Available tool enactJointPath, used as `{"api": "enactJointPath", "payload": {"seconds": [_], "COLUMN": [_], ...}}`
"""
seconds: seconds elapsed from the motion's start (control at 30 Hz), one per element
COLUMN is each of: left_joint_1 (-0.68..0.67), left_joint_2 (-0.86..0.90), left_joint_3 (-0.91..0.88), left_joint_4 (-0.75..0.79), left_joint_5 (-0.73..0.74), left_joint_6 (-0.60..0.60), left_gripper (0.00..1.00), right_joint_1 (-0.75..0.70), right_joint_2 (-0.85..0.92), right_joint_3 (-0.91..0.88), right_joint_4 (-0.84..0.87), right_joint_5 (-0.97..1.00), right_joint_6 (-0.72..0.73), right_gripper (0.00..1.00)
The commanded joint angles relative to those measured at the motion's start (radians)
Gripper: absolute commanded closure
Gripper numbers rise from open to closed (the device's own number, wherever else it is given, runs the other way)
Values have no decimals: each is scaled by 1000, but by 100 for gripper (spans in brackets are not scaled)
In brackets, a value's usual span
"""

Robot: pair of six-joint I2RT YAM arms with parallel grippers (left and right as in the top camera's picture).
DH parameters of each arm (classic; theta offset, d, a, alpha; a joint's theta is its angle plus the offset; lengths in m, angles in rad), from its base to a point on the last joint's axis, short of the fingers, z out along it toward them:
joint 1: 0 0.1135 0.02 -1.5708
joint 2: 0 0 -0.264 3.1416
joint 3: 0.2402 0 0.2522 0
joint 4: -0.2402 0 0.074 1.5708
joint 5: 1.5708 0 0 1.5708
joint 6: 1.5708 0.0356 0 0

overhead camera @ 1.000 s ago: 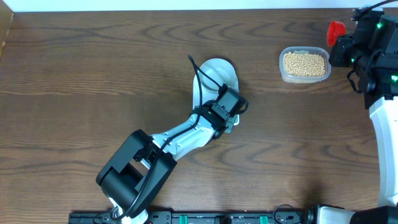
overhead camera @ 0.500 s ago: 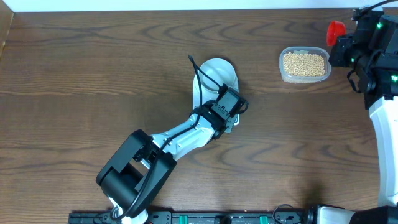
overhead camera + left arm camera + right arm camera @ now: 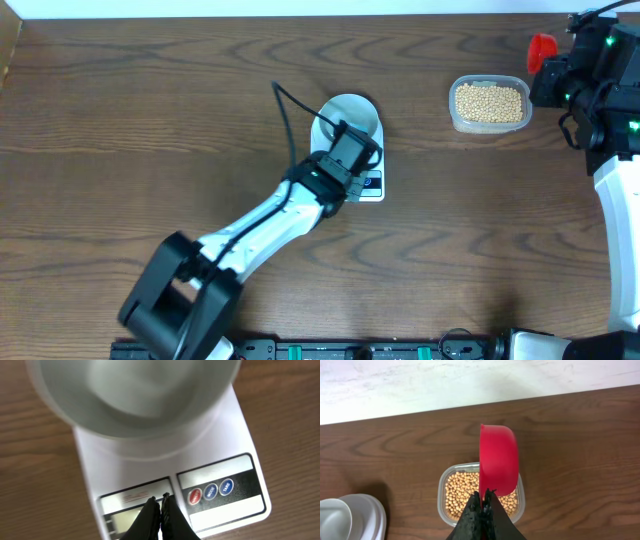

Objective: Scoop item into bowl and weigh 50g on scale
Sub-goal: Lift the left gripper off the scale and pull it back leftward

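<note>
The left arm reaches over the front of the scale. Its jaws are pinched shut, with nothing in them, like one pointy finger. In the left wrist view the tip hangs just over the little screen. I cannot tell if it is touching. The three round buttons sit in a row just beside the tip, off to its right in that view. So I think a short slide that way and a small push down is all a button press would need. The bowl sits on the back part of the scale, past the jaws, and it looks empty. The scale lies near the middle of the bench. The beans are well apart from it, in a clear tub near the far right corner. The right arm is much nearer to them. Its jaws are shut on the handle of the red scoop, which hangs right above the tub. The cup of the scoop stands on its edge, with its mouth turned sideways toward the bowl's side, not down. Scooping looks like a job for that arm – the left one is busy at the scale.
</note>
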Motion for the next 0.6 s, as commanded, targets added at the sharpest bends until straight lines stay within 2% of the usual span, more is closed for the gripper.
{"api": "enactJointPath", "payload": {"seconds": [0.0,0.3,0.57], "left_joint_1": [19,50,134], "left_joint_2": [-46,-64,-64], "left_joint_3": [3,3,3], "left_joint_4": [-29,-110,-137], "left_joint_5": [-13,-13,-13], "left_joint_6": [17,17,17], "left_gripper": [93,93,93], "right_joint_1": [-10,-10,-10], "right_joint_2": [0,0,0], "right_joint_3": [18,18,18], "right_joint_4": [5,8,35], "right_joint_5": [26,52,54], "right_joint_6": [5,-11,-71], "right_gripper": [99,99,99]}}
